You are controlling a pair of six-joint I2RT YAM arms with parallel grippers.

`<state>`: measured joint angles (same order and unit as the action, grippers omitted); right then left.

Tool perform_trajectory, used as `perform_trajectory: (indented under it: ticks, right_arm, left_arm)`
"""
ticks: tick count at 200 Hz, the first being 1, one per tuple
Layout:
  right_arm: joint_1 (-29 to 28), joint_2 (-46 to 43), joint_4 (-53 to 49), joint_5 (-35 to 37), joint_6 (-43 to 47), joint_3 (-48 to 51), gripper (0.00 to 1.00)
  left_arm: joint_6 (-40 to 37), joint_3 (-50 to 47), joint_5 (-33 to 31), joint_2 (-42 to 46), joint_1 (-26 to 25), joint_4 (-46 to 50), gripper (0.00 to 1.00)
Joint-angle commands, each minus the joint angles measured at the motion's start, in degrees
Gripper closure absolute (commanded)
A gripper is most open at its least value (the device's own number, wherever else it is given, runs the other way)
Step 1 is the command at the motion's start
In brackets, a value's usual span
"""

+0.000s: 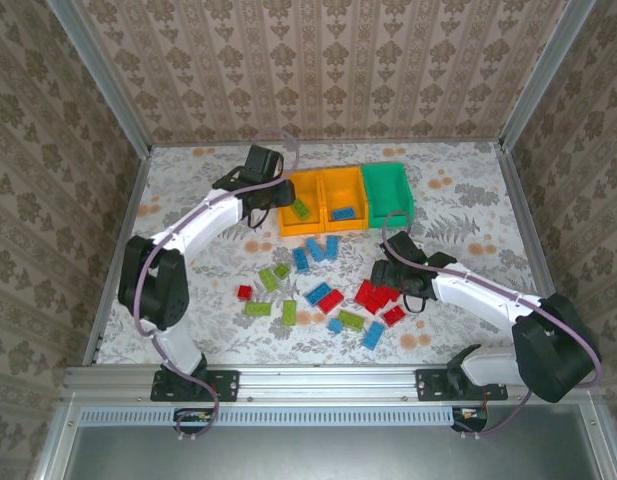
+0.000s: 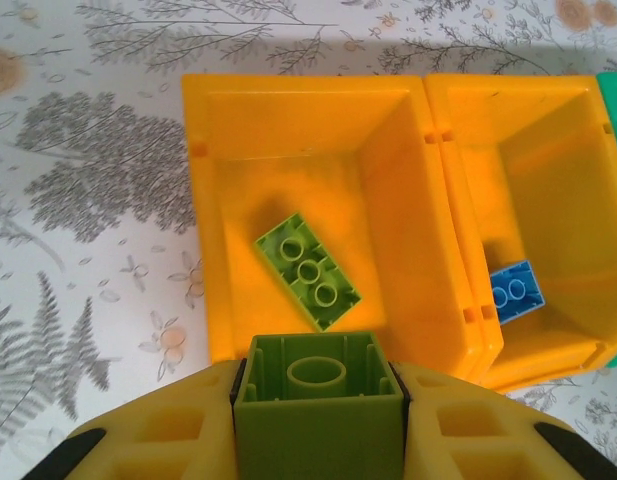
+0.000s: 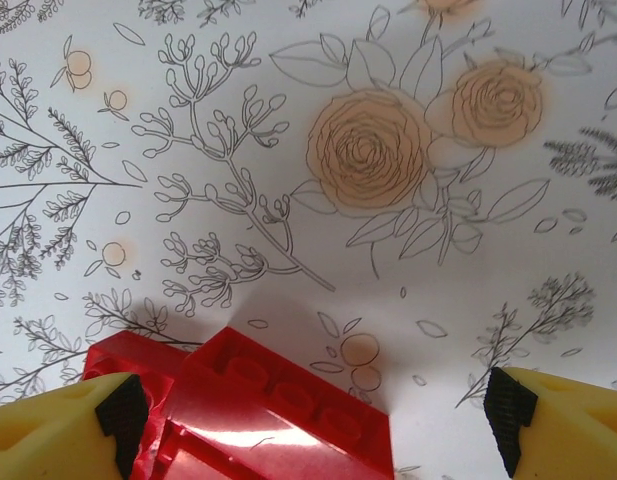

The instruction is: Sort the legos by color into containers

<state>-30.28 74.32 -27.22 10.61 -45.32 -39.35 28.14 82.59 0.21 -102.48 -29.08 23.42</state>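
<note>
orange-yellow bins (image 2: 288, 130), lime brick (image 2: 318, 410), red bricks (image 3: 278, 400), floral tablecloth (image 3: 368, 150)

Glossy plastic red legos (image 3: 278, 410) lie on a matt, floral-printed table covering (image 3: 288, 150).

I can read no words, numbers, labels or brand marks on anything in these views.
</note>
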Motion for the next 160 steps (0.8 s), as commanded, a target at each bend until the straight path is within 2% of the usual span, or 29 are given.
perform_trajectory:
  ticks: [1, 45, 114, 131, 149, 160]
  right_arm:
    - [-0.39, 1.36, 0.32, -3.45, -5.29, 0.53, 0.10]
    - [-0.83, 3.89, 0.67, -4.52, -7.00, 0.07, 0.10]
    - [-0.92, 4.20, -0.56, -5.40, -11.50, -0.02, 0.09]
    - [-0.96, 4.76, -0.51, -5.57, -12.48, -0.02, 0.10]
    - [-1.01, 4.95, -0.46, -6.02, -13.51, -0.19, 0.13]
    - [-0.96, 4.95, -0.47, -6.11, -14.12, -0.26, 0.15]
  left_arm:
    - [-3.15, 3.98, 1.61, -4.90, -0.19, -0.04, 0.68]
    - [-3.16, 9.01, 3.04, -10.90, -0.27, -0.08, 0.66]
    - [-4.95, 9.89, 0.72, -12.73, -0.41, -0.39, 0.54]
    - [-5.38, 9.67, 0.82, -12.79, -0.45, -0.56, 0.47]
    - [-5.72, 9.21, 1.11, -12.51, -0.55, -0.96, 0.45]
    - [-5.86, 8.86, 1.35, -12.16, -0.62, -1.09, 0.38]
